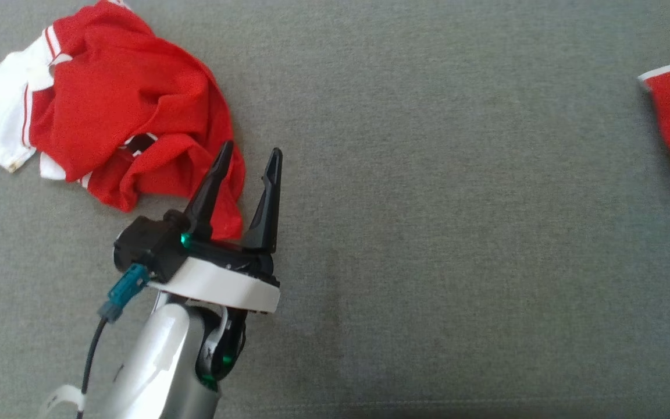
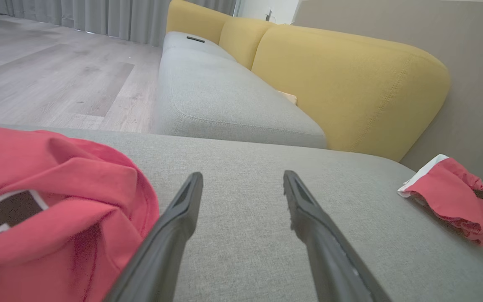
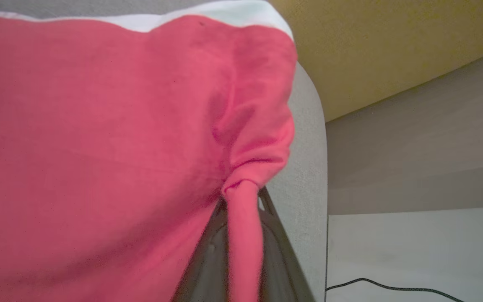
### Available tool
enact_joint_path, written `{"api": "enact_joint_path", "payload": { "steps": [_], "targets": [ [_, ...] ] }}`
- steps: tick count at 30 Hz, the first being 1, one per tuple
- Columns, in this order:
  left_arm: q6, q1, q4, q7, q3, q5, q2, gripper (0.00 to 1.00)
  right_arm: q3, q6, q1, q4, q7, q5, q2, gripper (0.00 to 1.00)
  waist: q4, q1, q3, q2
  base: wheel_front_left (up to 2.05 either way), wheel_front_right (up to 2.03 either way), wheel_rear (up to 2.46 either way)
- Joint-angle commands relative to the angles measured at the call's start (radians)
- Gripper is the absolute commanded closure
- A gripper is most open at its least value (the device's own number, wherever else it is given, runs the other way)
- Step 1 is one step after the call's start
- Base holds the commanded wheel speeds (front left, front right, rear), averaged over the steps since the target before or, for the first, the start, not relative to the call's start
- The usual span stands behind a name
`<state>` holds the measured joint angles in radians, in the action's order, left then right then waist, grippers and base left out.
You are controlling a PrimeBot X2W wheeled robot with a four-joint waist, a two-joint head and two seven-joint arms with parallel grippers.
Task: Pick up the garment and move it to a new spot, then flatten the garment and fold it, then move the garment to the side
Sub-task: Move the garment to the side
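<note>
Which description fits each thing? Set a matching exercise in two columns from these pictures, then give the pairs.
Things:
1. left gripper
2. right gripper
3. shirt
4. backrest

Descriptions:
A. yellow
B. open, over the grey cushion
C. shut on a red cloth
D. crumpled, red and white

Pairs: 1-B, 2-C, 3-D, 4-A
</note>
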<state>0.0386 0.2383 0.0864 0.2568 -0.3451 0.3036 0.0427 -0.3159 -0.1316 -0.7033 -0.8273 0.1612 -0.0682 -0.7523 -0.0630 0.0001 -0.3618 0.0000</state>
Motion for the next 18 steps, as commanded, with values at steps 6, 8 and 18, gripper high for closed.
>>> {"api": "enact_joint_path", "payload": {
  "steps": [6,8,18],
  "targets": [
    [0.004,0.045,-0.035,0.005,0.027,0.005,0.008,0.00,0.093,0.001,-0.023,-0.050,-0.023,0.061,-0.059,1.00,-0.017,-0.0001,-0.033,0.0000,0.00,0.00,0.00],
    [0.004,0.045,-0.034,0.005,0.028,0.004,0.008,0.00,0.118,0.001,-0.024,-0.065,-0.022,0.076,-0.050,1.00,-0.016,-0.0001,-0.034,0.0000,0.00,0.00,0.00],
    [0.006,0.046,-0.018,0.005,0.037,0.002,0.008,0.00,0.262,0.001,-0.028,-0.077,-0.031,0.130,0.036,0.00,0.004,-0.0001,-0.006,0.0000,0.00,0.00,0.00]
  ]
}}
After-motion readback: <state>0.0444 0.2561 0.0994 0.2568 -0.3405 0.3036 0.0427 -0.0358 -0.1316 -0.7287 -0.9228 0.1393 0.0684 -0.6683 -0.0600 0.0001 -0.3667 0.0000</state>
